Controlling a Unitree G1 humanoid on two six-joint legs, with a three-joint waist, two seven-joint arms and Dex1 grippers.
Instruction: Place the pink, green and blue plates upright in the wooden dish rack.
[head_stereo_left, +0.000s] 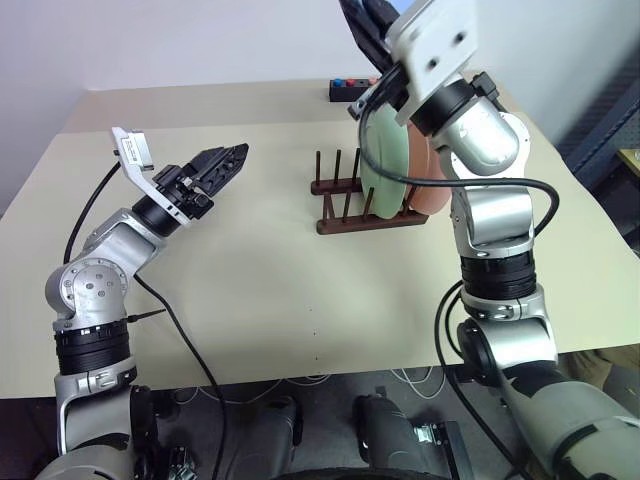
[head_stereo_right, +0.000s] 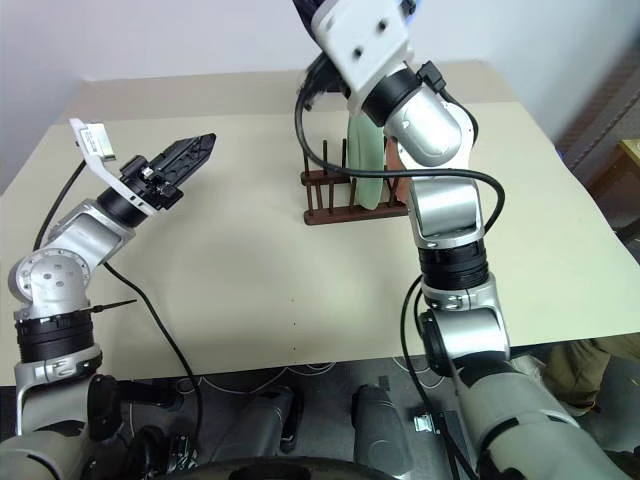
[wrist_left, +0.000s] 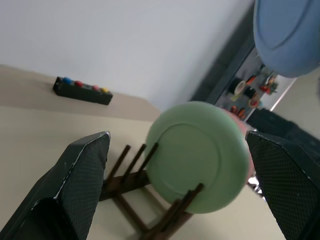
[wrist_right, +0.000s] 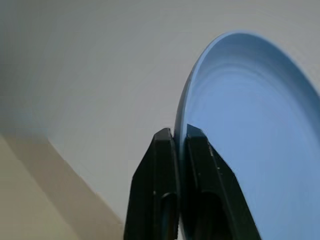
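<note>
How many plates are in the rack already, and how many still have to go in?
Two are in: the green plate and the pink plate stand upright in the rack. The right gripper pinches the blue plate, held up above the rack. That one is left.

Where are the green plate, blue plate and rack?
green plate (wrist_left: 197, 155), left wrist view, centre of its face
blue plate (wrist_right: 250, 145), right wrist view, inner face
rack (head_stereo_left: 345, 225), left eye view, front base bar

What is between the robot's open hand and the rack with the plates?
Only bare table between left gripper and wooden dish rack, seen from the head.
</note>
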